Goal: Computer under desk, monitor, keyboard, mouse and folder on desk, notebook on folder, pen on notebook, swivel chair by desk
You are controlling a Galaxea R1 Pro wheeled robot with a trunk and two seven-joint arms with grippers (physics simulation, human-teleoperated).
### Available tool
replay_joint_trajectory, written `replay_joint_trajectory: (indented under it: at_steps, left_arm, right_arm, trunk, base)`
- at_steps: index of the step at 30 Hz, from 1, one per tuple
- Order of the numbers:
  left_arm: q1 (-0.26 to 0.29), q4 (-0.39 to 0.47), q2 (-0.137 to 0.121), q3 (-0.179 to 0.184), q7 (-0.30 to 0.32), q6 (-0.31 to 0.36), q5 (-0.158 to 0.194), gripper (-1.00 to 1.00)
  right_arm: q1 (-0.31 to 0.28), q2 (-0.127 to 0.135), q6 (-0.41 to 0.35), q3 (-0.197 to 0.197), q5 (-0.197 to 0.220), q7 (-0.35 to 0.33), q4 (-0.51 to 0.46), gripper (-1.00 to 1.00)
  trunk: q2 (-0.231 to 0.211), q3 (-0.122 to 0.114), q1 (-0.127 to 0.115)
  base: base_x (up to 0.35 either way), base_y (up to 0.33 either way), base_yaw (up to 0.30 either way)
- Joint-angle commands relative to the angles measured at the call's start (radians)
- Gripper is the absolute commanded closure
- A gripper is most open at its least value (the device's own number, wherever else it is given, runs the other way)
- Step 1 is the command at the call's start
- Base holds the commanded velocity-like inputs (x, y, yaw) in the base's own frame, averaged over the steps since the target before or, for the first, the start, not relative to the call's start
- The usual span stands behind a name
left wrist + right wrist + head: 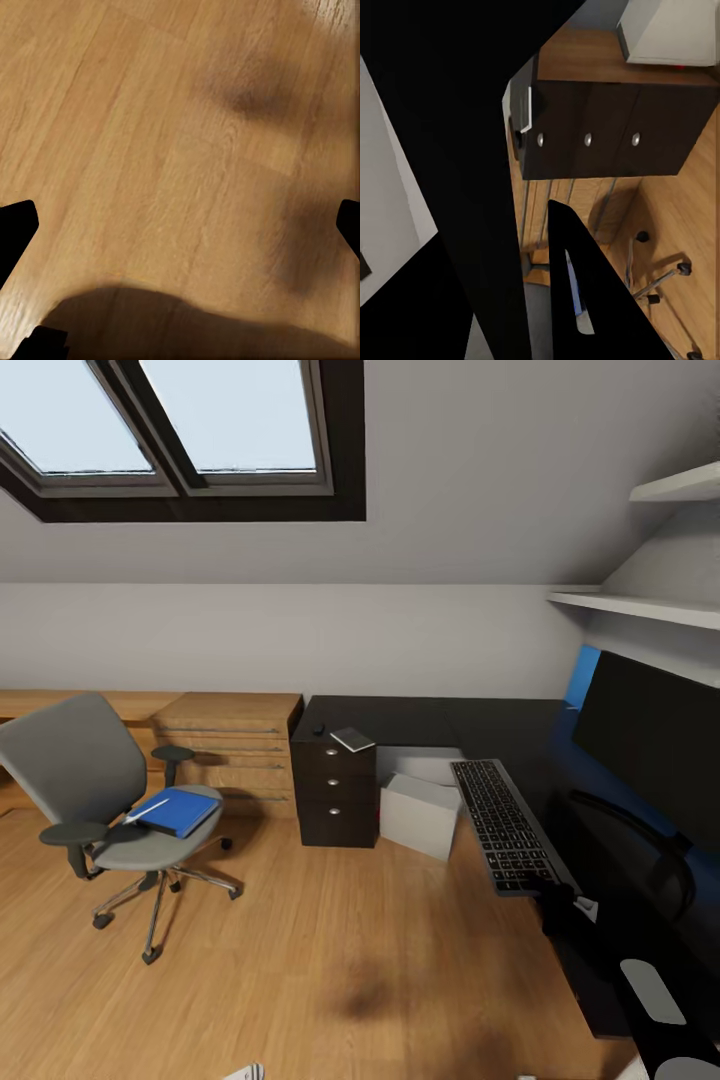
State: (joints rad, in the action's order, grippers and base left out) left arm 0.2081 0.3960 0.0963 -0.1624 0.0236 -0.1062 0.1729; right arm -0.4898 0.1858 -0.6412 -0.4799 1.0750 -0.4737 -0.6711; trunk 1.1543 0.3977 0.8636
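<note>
Two skylights sit high in the sloped ceiling above a glossy black L-shaped desk (440, 722) that runs along the wall and down the right side. Its black three-drawer unit (334, 792) carries round silver knobs, and beside it a light-wood drawer chest (232, 752) has long bar handles. Under the desk leans the computer (420, 815), a plain light-grey box, tilted against the floor. On the desk's corner lies the notebook (352, 739), thin, dark-covered with white page edges, and just beside it the mouse (319, 728), a small black lump. The keyboard (503, 824) stretches long and narrow along the right wing, near the wide black monitor (650, 740) on its thin stand, with a blue upright panel (583, 675) behind it.

Well apart on the plank floor stands the swivel chair (90, 790), grey upholstery, black armrests, chrome star base. The bright blue folder (178, 812) lies flat on its seat, with the pen (147, 811), a thin white stick, across its near edge.

From the head, the right claw (560, 905) hangs dark at the desk's front edge by the keyboard's end; I cannot tell its state. The right wrist camera also catches the drawer unit's (615, 139) knobs side-on. The left claw (180, 225) hangs released, dark tips spread wide over bare wood floor (150, 135).
</note>
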Motion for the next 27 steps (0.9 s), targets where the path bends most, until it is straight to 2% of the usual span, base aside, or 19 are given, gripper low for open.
replay_joint_trajectory:
  at_steps: [1, 16, 27]
  left_arm:
    - [0.0, 0.0, 0.0, -0.002, 0.002, -0.002, 0.01, -1.0]
    - [0.0, 0.0, 0.0, -0.002, 0.002, -0.003, 0.01, -1.0]
    - [0.0, 0.0, 0.0, -0.002, 0.002, -0.003, 0.01, -1.0]
  right_arm:
    - [-0.001, 0.0, -0.007, -0.003, 0.004, -0.001, 0.001, 1.0]
    - [-0.001, 0.0, -0.005, -0.003, 0.003, 0.0, 0.002, 1.0]
    - [-0.001, 0.0, -0.003, -0.003, 0.003, -0.002, 0.008, 1.0]
  trunk:
    - [0.001, 0.001, 0.0]
    - [0.001, 0.001, 0.0]
    - [0.001, 0.001, 0.0]
  base:
    - [-0.11, -0.253, 0.0]
    - [-0.033, -0.159, 0.0]
    - [-0.124, -0.185, 0.0]
